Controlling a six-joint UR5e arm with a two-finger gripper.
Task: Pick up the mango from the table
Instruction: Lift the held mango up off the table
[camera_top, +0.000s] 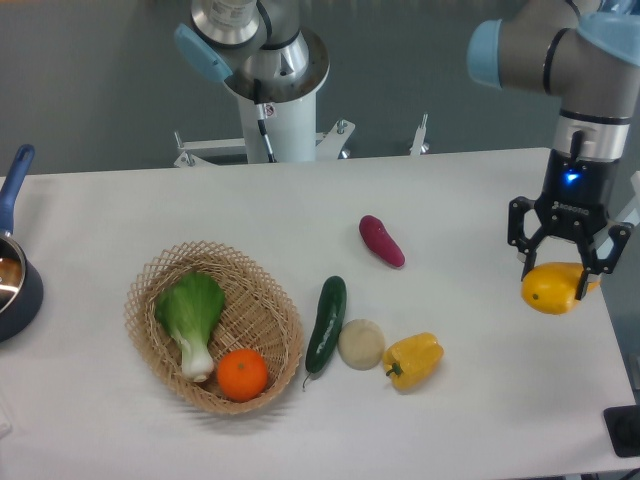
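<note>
**Mango held at the right edge**

The table (300, 215) is seen carrying a wicker basket (262, 318) and a purple sweet potato (382, 242). Near its right edge, the gripper (558, 272) is clenched on the mango (551, 289), which is held clear of the tabletop.

A grey floor (90, 90) fills the view from 9 to 3 o'clock. A white metal frame (215, 150) stands on it at 12 o'clock. Light is even and soft.
</note>
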